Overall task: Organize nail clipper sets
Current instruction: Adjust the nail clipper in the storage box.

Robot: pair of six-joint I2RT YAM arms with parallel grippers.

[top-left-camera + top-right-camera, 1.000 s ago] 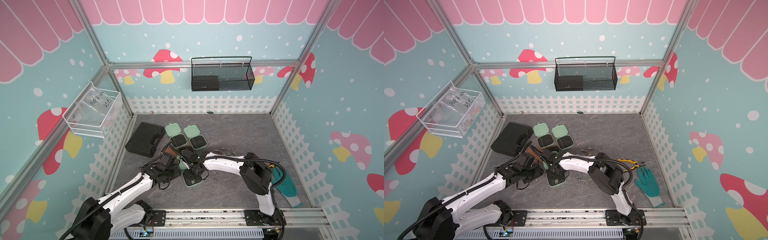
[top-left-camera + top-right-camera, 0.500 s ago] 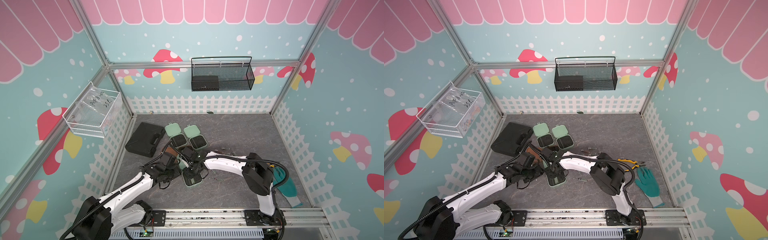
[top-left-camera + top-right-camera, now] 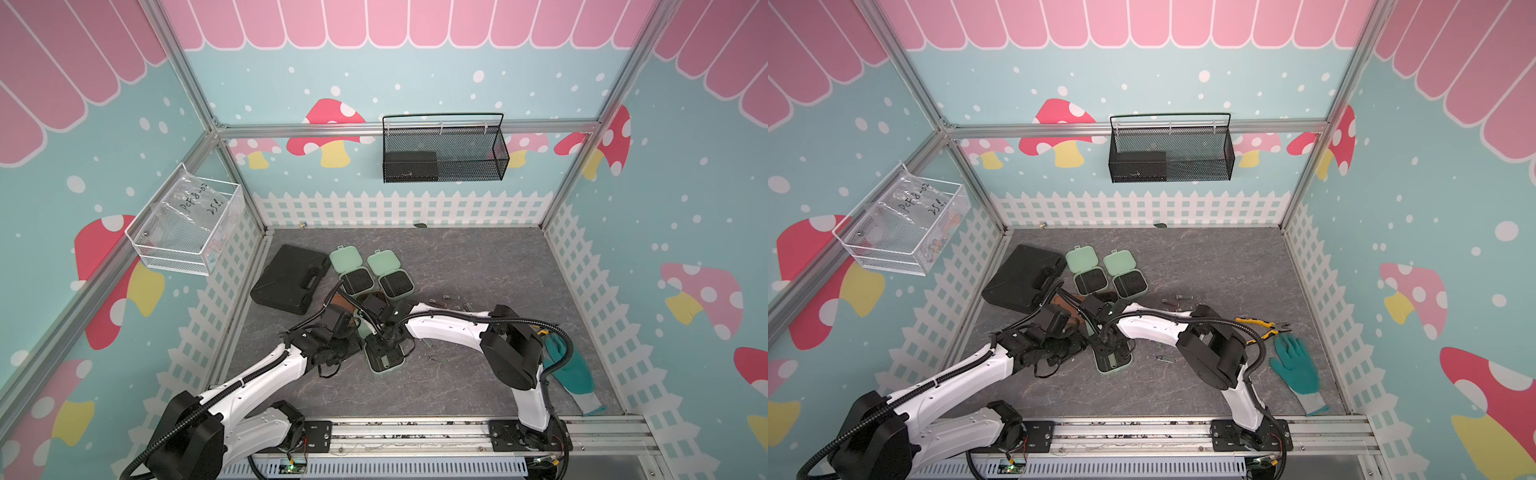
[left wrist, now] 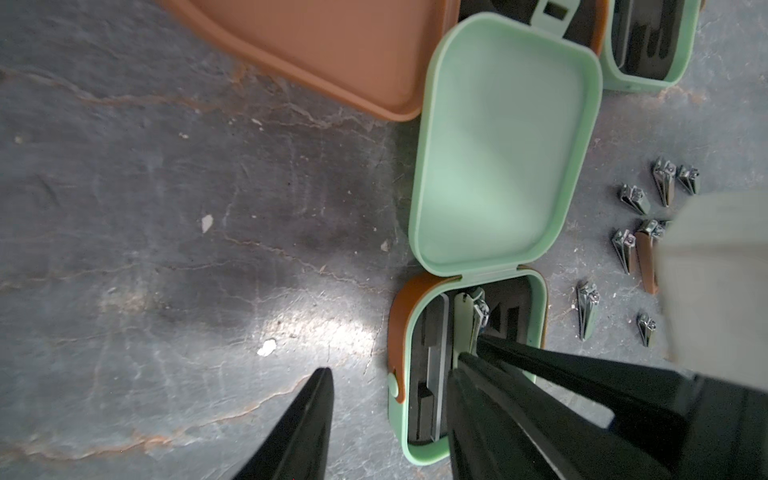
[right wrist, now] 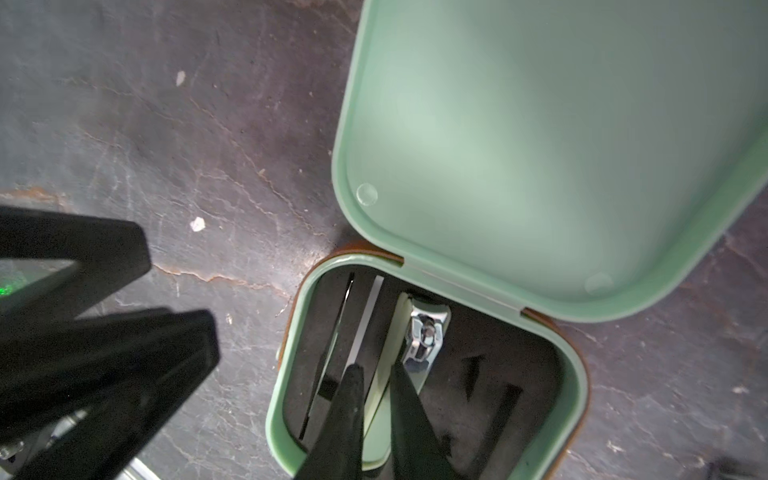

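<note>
The right gripper (image 5: pixel 376 370) reaches into the open mint case (image 5: pixel 282 415), jaws nearly together, pinching a clipper (image 5: pixel 424 332) in its black insert (image 5: pixel 519 374). The left gripper (image 4: pixel 390 365), half open and empty, hovers beside that case's side wall. Beside the case, loose clippers (image 4: pixel 627 249) lie on the worktop (image 4: pixel 166 208).
</note>
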